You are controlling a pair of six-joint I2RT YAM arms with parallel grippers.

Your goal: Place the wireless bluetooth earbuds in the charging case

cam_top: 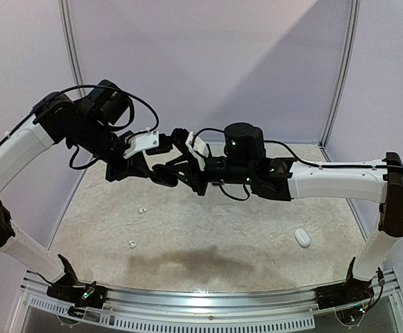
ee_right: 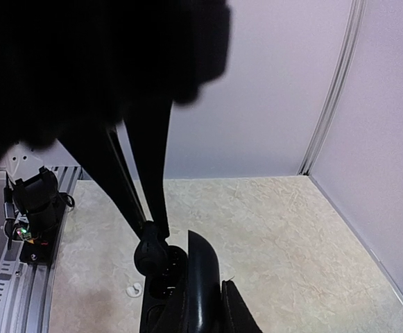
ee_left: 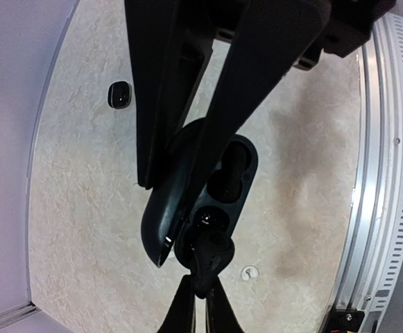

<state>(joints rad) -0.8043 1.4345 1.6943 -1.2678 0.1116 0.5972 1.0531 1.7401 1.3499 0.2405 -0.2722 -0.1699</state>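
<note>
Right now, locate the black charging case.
Central in left wrist view: black charging case, held aloft by the right hand; left hand holds an earbud against it.

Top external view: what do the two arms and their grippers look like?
The left arm and right arm have white shells on the long segments and black joints. Black cables loop along them, and small green lights glow near the right wrist. The left gripper and right gripper are black with long, narrow fingers.
</note>
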